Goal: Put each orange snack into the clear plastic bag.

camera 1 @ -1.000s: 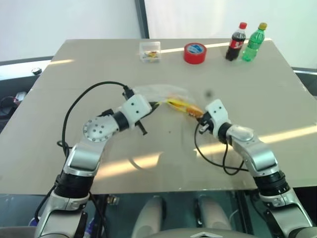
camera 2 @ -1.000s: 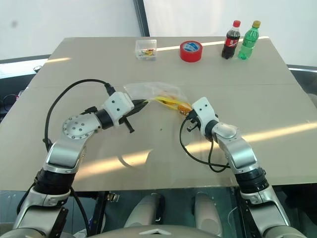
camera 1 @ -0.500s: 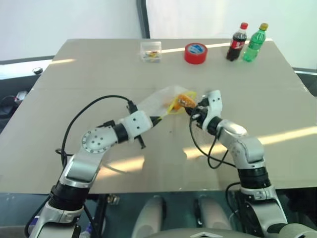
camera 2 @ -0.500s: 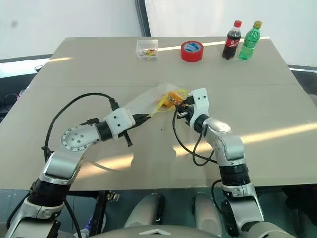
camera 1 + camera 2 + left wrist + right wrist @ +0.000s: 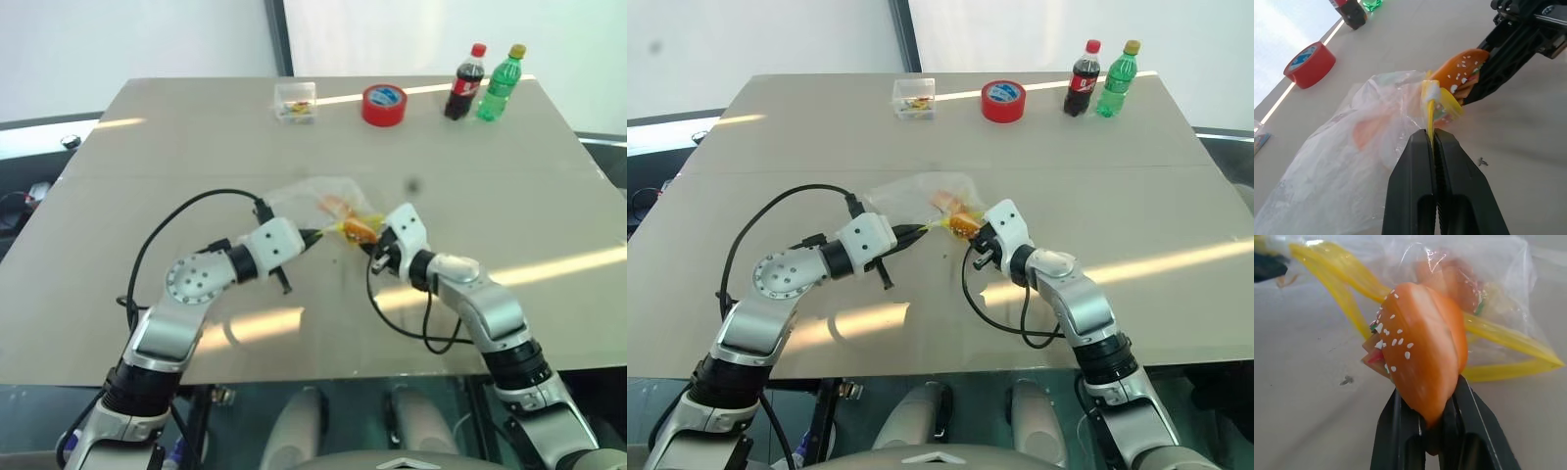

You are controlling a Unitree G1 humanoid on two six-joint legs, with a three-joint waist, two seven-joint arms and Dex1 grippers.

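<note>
clear plastic bag [image 5: 1347,161]: crinkled, glossy | orange snack [image 5: 1422,347]: smooth, glossy | table [image 5: 549,186]: matt

Right end effector [image 5: 972,235] pinching orange snack [image 5: 964,225] at clear plastic bag [image 5: 911,200] mouth, left end effector [image 5: 921,229] gripping bag's edge

Both arms are built of silver-grey metallic segments joined by black bands. The left arm [image 5: 191,289] carries a round silver disc at the elbow, ringed with small dark screw holes. Each wrist ends in a white, boxy housing with rounded corners and small dark holes in its face. A black cable loops out from the left wrist housing and runs back to the upper arm; another black cable hangs in a loop under the right arm [image 5: 480,304]. The left gripper [image 5: 1434,147] has two thick, matte black fingers that taper toward the tips, with fine ridges along their inner faces. The right gripper [image 5: 1442,418] has the same black fingers.
</note>
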